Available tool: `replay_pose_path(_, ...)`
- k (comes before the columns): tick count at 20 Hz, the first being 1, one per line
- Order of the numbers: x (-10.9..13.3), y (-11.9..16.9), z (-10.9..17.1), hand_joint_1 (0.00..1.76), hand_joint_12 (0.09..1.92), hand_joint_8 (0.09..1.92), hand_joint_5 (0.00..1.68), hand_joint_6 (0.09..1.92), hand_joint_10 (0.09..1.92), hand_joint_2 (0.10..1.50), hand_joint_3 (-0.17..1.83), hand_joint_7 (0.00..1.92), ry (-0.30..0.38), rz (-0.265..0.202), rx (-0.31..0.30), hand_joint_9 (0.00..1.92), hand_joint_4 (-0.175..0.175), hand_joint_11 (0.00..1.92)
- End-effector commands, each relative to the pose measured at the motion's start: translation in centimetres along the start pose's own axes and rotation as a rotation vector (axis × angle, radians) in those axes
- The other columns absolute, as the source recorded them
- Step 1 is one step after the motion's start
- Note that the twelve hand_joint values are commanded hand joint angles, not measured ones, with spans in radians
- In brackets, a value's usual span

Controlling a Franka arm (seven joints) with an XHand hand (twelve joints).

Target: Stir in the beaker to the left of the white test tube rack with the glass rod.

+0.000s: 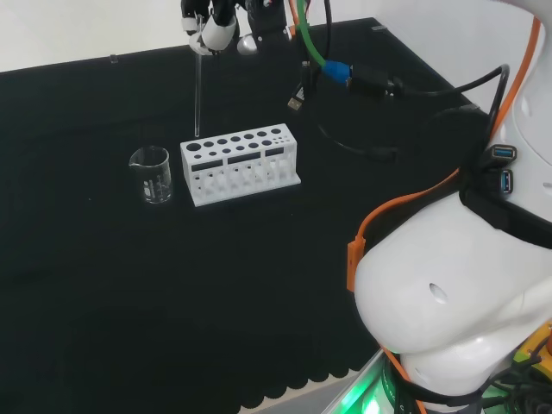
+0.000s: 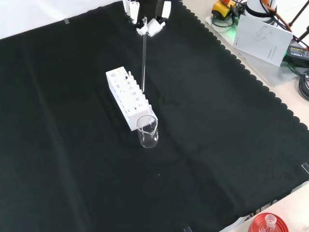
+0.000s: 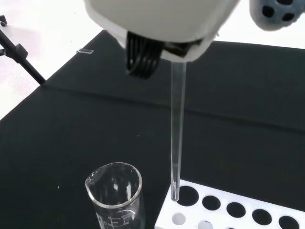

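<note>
The desk [image 1: 86, 328] is covered with black cloth. The arm [image 1: 448, 285] reaches over it, with its big white links at the right of the head view. The hand [image 1: 216, 30] is high above the cloth at the top of that view, and its fingers [image 2: 155, 28] are curled and pinch the upper end of the rod [image 1: 197, 90]. The rod hangs almost upright. Its lower tip is over the left end of the rack [image 1: 240, 164] in the head view. The wrist view shows the tip just above the rack's corner, beside a hole, and not in the beaker [image 3: 116, 198]. The front view shows the beaker touching or just beside the rack's near end. I count one rack, one beaker, one rod. The beaker stands upright and looks empty.
</note>
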State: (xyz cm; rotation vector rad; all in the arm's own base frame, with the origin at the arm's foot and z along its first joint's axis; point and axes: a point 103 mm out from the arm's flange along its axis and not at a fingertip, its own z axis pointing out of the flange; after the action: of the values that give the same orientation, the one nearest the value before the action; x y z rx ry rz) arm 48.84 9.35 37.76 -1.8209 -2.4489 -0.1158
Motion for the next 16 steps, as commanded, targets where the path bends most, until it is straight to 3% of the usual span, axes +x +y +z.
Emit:
replay_pose_path(1, 0.0, -0.2, 0.0, 1.32, 0.58, 0.73, 1.12, 0.86, 0.2, 0.58, 0.84, 1.39, 0.009, -0.002, -0.005, 1.75, -0.175, 1.55)
replay_pose_path(10, 1.4, 0.0, -0.9, 1.32, 0.58, 0.73, 1.12, 0.86, 0.2, 0.58, 0.84, 1.39, 0.016, -0.03, -0.014, 1.75, -0.175, 1.56)
replay_pose_path(16, 3.8, 0.6, -0.8, 1.32, 0.58, 0.73, 1.12, 0.86, 0.2, 0.57, 0.84, 1.39, -0.004, -0.071, -0.009, 1.75, -0.175, 1.56)
